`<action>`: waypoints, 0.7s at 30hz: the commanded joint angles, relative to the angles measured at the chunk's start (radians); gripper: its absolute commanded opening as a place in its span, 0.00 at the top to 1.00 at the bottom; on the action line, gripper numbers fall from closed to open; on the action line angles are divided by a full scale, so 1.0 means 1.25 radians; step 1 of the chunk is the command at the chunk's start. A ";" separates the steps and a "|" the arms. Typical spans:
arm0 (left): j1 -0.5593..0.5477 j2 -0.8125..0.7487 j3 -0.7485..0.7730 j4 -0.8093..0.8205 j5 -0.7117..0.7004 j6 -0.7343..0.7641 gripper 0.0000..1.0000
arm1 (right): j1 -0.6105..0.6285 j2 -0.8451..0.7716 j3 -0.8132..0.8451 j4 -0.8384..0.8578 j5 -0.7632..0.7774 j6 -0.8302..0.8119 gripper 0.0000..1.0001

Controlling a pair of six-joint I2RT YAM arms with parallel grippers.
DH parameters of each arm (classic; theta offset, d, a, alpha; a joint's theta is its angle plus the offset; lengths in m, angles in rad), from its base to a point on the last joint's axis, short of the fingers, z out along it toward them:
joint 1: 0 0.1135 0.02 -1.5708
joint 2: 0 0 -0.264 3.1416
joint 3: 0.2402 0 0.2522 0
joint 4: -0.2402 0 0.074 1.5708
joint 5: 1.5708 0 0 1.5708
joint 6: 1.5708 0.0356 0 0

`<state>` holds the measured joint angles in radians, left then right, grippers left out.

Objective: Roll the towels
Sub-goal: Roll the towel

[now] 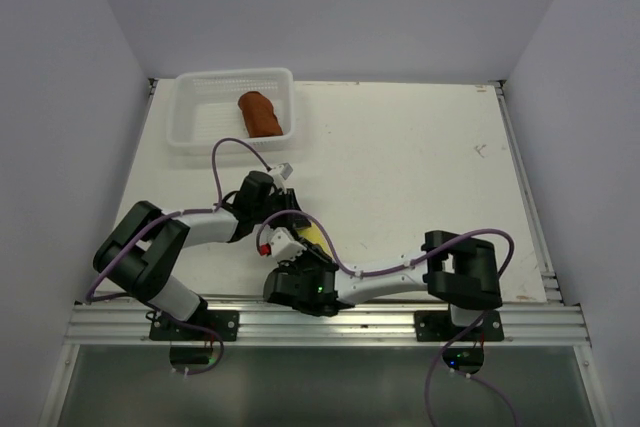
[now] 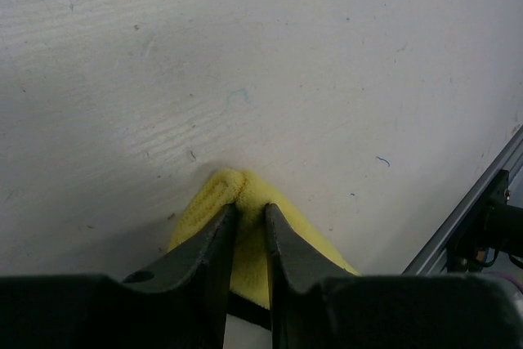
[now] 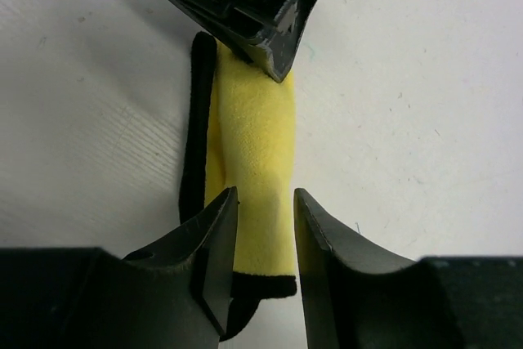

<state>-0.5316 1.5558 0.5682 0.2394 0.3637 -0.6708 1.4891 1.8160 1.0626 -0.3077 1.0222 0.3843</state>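
Observation:
The yellow towel point(image 3: 253, 120) lies on the white table as a narrow roll with its dark brown hem along the left side and near end. My left gripper point(image 2: 249, 208) is shut on the far end of the towel point(image 2: 214, 195), with a fold pinched between its fingers. My right gripper point(image 3: 265, 194) is open and straddles the roll's near end, with a gap beside its right finger. In the top view both grippers meet near the front edge, left point(image 1: 287, 215) and right point(image 1: 300, 255), with a bit of yellow point(image 1: 313, 237) showing. The rust-brown towel point(image 1: 260, 114) lies rolled in the basket.
A white mesh basket point(image 1: 185, 119) stands at the table's far left corner. The aluminium rail point(image 1: 330, 319) of the table's front edge runs just in front of both grippers. White walls close in the left, back and right sides.

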 commanded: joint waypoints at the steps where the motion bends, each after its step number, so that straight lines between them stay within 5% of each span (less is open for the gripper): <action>1: -0.003 0.046 -0.046 -0.108 -0.085 0.027 0.74 | -0.012 -0.083 -0.024 0.031 -0.033 0.061 0.63; 8: -0.003 0.039 -0.058 -0.106 -0.085 0.025 0.74 | -0.079 -0.282 -0.141 0.113 -0.201 0.123 0.65; 12: -0.003 0.037 -0.064 -0.103 -0.085 0.024 0.74 | -0.187 -0.337 -0.198 0.170 -0.421 0.207 0.68; 21: -0.003 0.024 -0.077 -0.093 -0.081 0.015 0.75 | -0.332 -0.286 -0.256 0.241 -0.648 0.305 0.67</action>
<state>-0.5316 1.5478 0.5346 0.2882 0.3618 -0.6811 1.0847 1.4391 0.7654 -0.0750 0.3492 0.6880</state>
